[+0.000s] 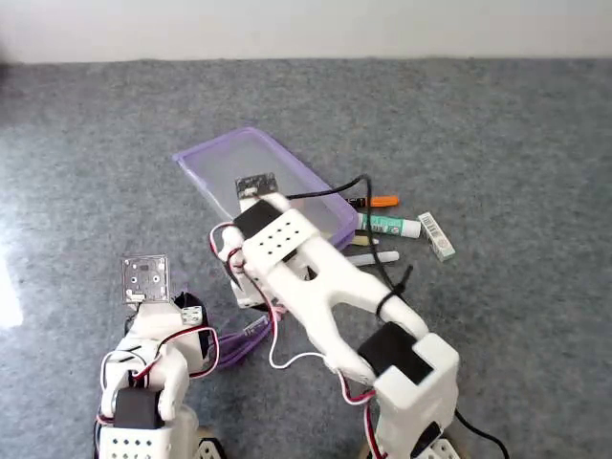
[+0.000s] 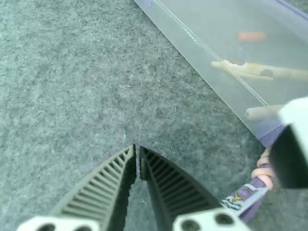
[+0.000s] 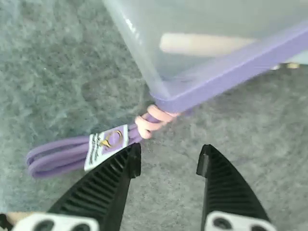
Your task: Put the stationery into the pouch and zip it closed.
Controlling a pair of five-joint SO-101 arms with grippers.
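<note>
Two grippers are working near the pouch (image 3: 202, 19). The right gripper (image 3: 168, 156) is holding its jaws apart just beside the pouch's purple corner, near a purple strap (image 3: 57, 153). The left gripper (image 2: 137, 150) is keeping its jaws together over grey carpet (image 2: 57, 72). In the high view, the pouch is lying mid-frame, with an orange pen (image 1: 382, 202), a green tube (image 1: 390, 226) and possibly an eraser (image 1: 436, 236) lying to its right.
</note>
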